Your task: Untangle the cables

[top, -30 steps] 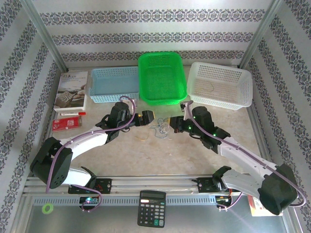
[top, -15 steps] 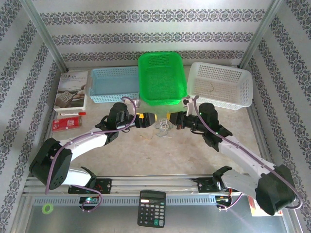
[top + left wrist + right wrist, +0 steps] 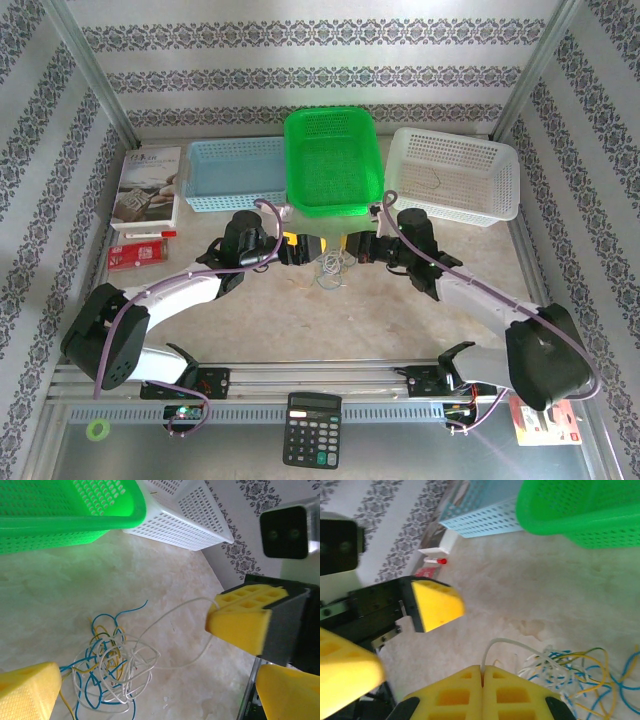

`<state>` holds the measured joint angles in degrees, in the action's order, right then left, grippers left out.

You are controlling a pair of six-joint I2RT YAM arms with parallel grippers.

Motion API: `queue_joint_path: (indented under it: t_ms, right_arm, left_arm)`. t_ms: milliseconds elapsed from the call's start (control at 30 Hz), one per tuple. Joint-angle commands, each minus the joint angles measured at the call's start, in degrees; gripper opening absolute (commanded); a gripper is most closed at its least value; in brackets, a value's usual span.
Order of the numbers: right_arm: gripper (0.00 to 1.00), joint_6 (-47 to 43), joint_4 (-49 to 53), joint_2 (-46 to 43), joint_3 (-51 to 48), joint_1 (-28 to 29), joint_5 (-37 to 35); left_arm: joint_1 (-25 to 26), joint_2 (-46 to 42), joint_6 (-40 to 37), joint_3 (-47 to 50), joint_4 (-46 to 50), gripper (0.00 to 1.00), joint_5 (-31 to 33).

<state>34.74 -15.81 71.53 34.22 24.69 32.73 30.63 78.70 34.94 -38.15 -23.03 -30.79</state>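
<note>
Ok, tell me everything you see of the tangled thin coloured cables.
The cables lie in one loose knot on the beige tabletop, near the green plastic basket: thin, wiry blue, yellow and white loops threaded through each other. One white strand rises to the right gripper, whose yellow fingers are shut on it.

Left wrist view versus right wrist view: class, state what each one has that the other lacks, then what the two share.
Left wrist view's own: the white basket standing beside the green one. Right wrist view's own: the blue basket and a small red-capped item to the left of it. Shared: the green basket, the tangled cables on the table, and the right hand shut on a white cable drawn out of the tangle.
</note>
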Motion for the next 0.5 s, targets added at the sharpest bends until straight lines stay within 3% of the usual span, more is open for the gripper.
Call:
queue_joint_path:
  t_ms: [0,33,100,467]
  right_arm:
    - [0.24,-0.3,1.2,1.9,-1.1,-1.0,-3.7]
    - [0.35,-0.4,1.4,2.2,-1.2,-1.0,-3.8]
    - [0.44,-0.6,2.4,1.7,-1.3,-1.1,-4.1]
    - [0.51,-1.3,13.2,-6.4,-2.4,-4.8,-15.5]
  left_arm:
    - [-0.7,0.2,-0.5,0.1,1.8,1.00,2.5]
    - [-0.7,0.2,-0.5,0.0,2.3,1.00,3.0]
    - [-0.6,0.2,-0.6,-0.2,2.8,1.00,3.8]
    - [-0.6,0.6,-0.2,-0.1,3.2,1.00,6.2]
